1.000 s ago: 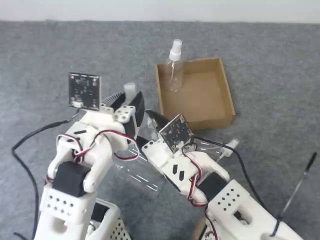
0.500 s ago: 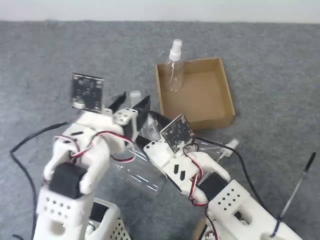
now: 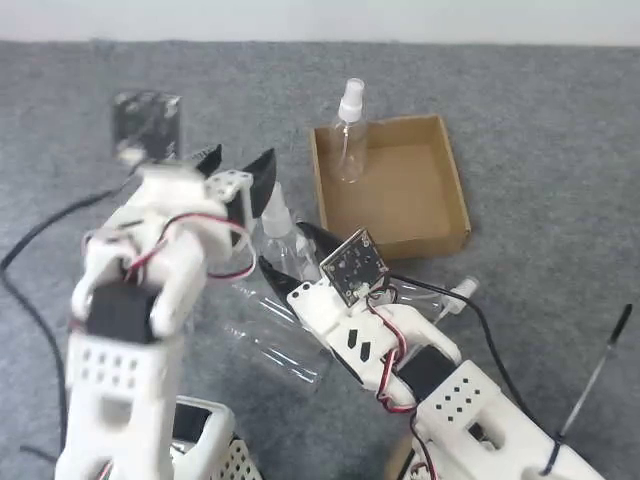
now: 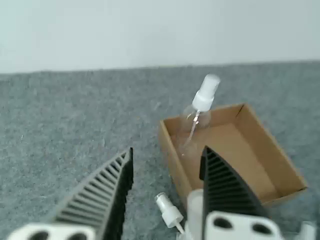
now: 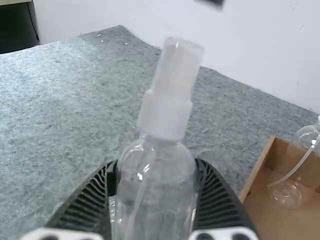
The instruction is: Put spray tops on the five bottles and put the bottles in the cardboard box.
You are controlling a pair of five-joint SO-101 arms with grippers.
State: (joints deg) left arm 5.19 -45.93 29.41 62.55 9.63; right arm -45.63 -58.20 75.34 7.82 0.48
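My right gripper [image 3: 291, 252] is shut on a clear bottle [image 3: 283, 243] and holds it upright, a white spray top [image 3: 274, 205] on its neck. In the right wrist view the bottle [image 5: 156, 175] stands between the black fingers [image 5: 85, 205]. My left gripper [image 3: 245, 153] hangs open above and to the left of that top, apart from it. A small white spray top [image 4: 168, 209] shows low between its fingers [image 4: 107, 195]. The cardboard box [image 3: 450, 215] lies just beyond, with one topped bottle [image 3: 348, 135] upright in its far left corner.
Clear bottles lie on the grey carpet in front of the arms, two [image 3: 275, 345] between them and one with a spray top [image 3: 462, 290] to the right. A white perforated part of my arm sits at the near left. Cables trail at both sides.
My left gripper, which was closed in around the spray top on the held bottle, has let go and risen up and to the left. The right gripper has kept the bottle still.
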